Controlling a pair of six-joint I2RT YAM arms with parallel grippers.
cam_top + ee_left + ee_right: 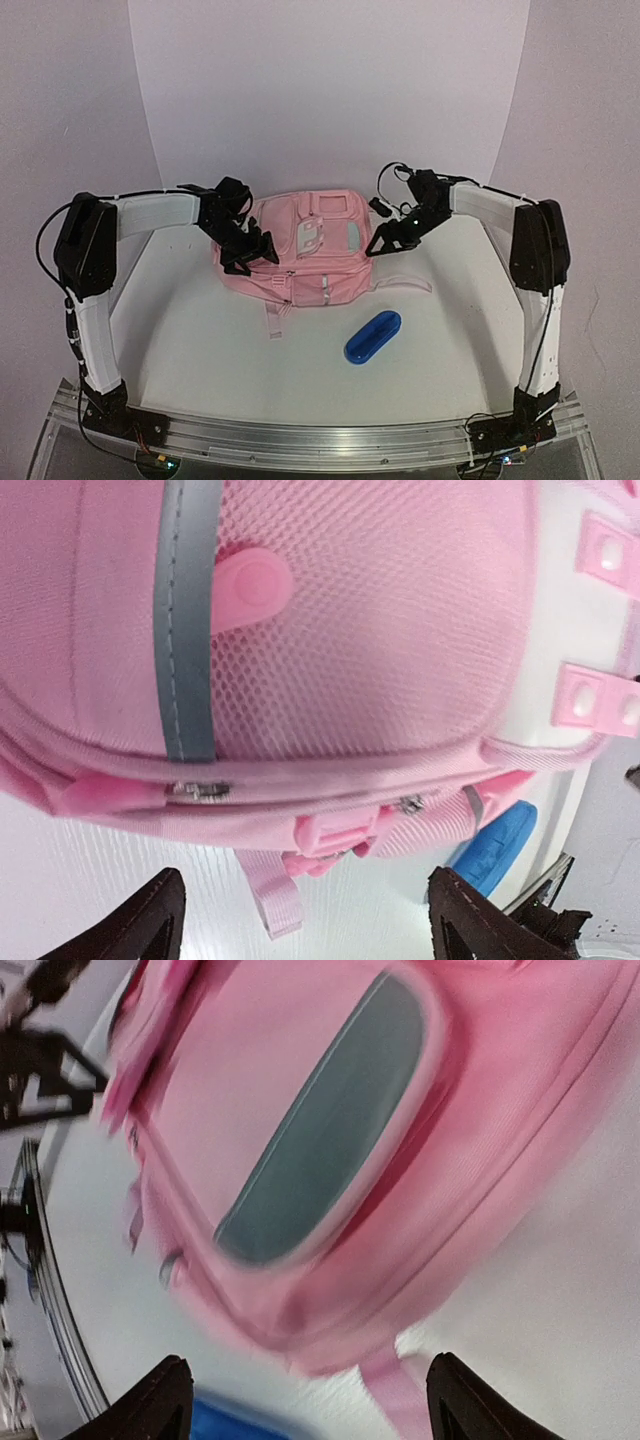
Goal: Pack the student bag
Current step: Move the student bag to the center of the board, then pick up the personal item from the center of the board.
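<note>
The student bag, a soft pink backpack with white front patches and grey reflective strips, lies flat at the middle of the table. My left gripper hovers at the bag's left side. In the left wrist view it is open, with only a strap and the tabletop between the fingers, and the bag fills the view above. My right gripper is at the bag's right edge. In the blurred right wrist view it is open and holds nothing, just off the bag.
A blue oblong case lies on the white table in front of the bag, toward the right; it also shows as the blue case and as a blurred blue case. Loose pink straps trail from the bag's front.
</note>
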